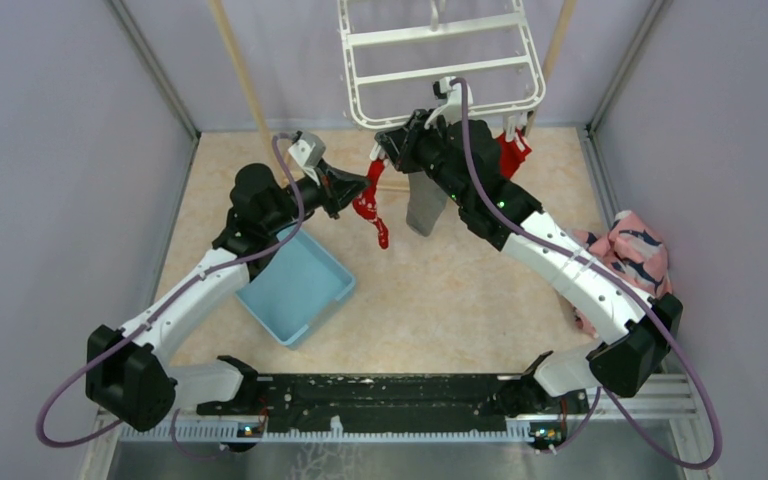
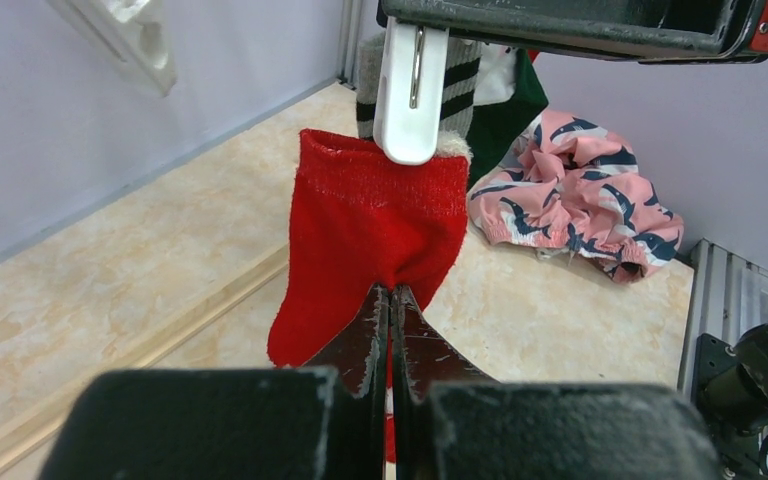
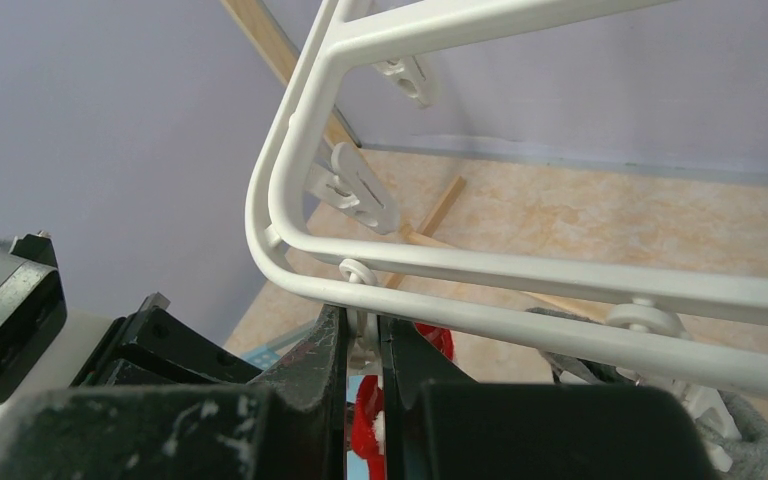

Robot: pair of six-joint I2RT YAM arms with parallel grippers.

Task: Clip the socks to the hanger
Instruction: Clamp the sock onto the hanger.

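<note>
My left arm goes up from its base at the near left corner, folds at the elbow above the light blue plastic tray (image 1: 295, 285) and points rightward with the wrist roughly level. My left gripper (image 2: 392, 292) is pressed together on the red sock with white trim (image 2: 370, 225). It pinches the cloth below the cuff, so the sock hangs in the air above the tabletop (image 1: 440, 290), just under the near-left corner of the white plastic rectangular drying frame (image 1: 440, 60).

My right arm stretches from the near right base diagonally up and left, its wrist under the frame's near bar. My right gripper (image 3: 363, 335) is clamped on the upper end of a white plastic clip (image 2: 410, 90) dangling from that bar. The clip's lower end lies over the sock's cuff, though I cannot tell whether it bites.

Just behind hang a grey sock with black-white stripes (image 2: 460, 85) and a dark green-white sock (image 2: 508, 110). A pink cloth with dark shark prints (image 2: 580, 190) lies crumpled on the tabletop at the right.
</note>
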